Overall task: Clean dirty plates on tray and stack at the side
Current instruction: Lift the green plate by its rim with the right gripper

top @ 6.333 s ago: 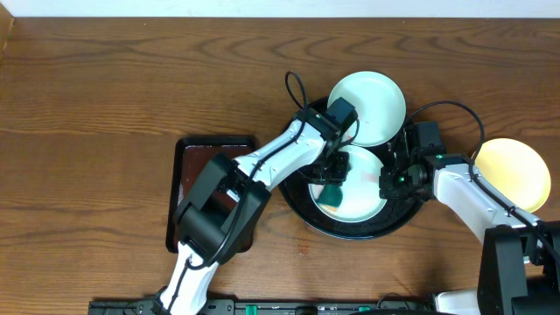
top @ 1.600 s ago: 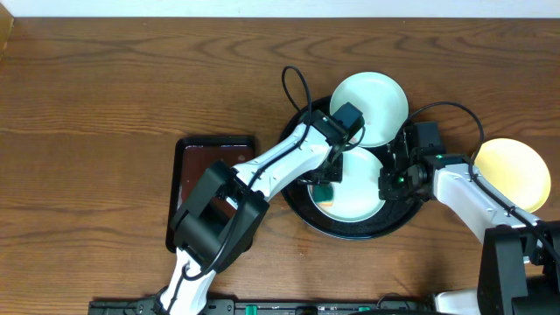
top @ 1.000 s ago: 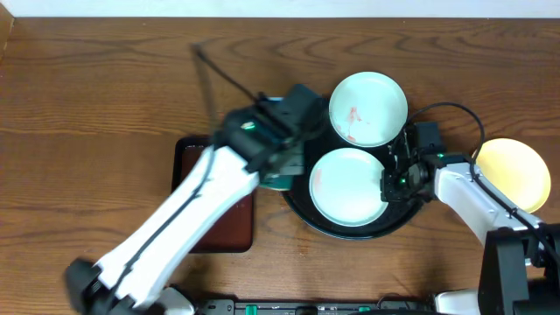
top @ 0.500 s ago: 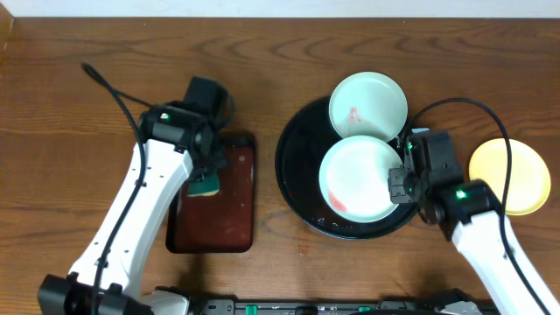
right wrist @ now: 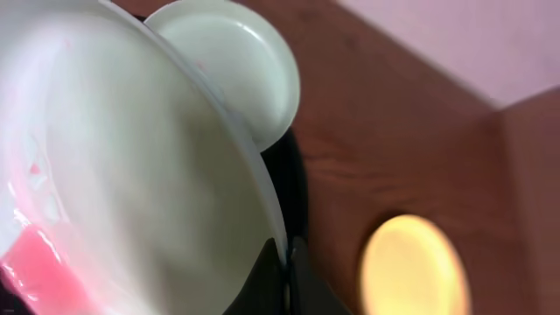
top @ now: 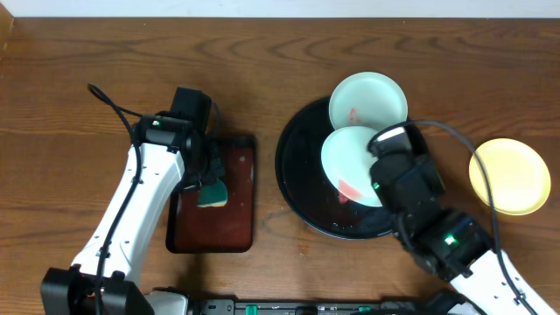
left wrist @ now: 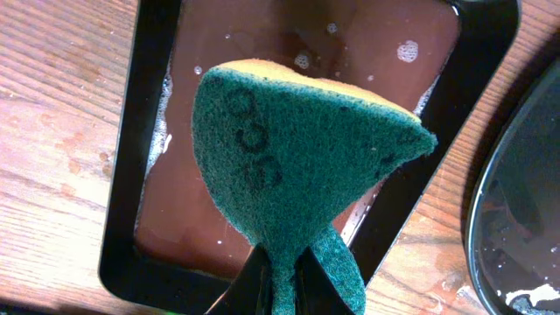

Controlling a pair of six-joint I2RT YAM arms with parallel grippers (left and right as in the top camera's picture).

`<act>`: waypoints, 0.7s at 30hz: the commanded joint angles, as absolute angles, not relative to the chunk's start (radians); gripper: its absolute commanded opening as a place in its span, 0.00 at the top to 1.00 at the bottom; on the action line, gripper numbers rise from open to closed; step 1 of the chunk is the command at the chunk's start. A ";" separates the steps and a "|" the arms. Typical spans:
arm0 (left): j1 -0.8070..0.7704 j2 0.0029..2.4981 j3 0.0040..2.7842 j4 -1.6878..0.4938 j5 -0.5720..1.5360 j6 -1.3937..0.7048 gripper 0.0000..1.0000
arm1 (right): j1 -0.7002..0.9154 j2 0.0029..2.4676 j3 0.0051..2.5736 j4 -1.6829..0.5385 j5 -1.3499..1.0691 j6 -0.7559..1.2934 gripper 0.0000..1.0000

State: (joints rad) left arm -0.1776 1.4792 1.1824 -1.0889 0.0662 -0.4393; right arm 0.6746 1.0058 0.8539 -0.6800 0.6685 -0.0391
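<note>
Mint-white plate (top: pixel 348 157) tilted over black tray (top: pixel 293 179), rim clamped in right gripper (right wrist: pixel 282 259), pink liquid pooled at low edge. Drain over tray first, level out slowly, then carry to yellow plate (top: pixel 509 175) out at the side and set down centred. Left gripper (left wrist: pixel 280 273) pinched on green sponge (left wrist: pixel 297 166) above red-brown tray (top: pixel 236 223); park there, clear of the swing.

Robot lab bench, wood-grain table (top: pixel 79 105), left arm (top: pixel 140 206), right arm (top: pixel 442 236), black base rail (top: pixel 306 308) at near edge
</note>
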 commanded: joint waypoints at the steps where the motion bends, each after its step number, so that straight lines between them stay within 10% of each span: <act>1: -0.173 1.477 1.182 -1.086 0.078 -0.419 0.92 | 0.755 1.001 0.875 -0.656 0.879 -0.126 0.99; 21: -0.173 1.477 1.182 -1.086 0.078 -0.419 0.93 | 0.965 1.000 0.875 -0.512 1.122 -0.309 0.99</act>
State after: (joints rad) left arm -0.1776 1.4792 1.1824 -1.0870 0.0765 -0.4362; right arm 0.9440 1.0058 0.8547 -0.5163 1.0649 -0.2863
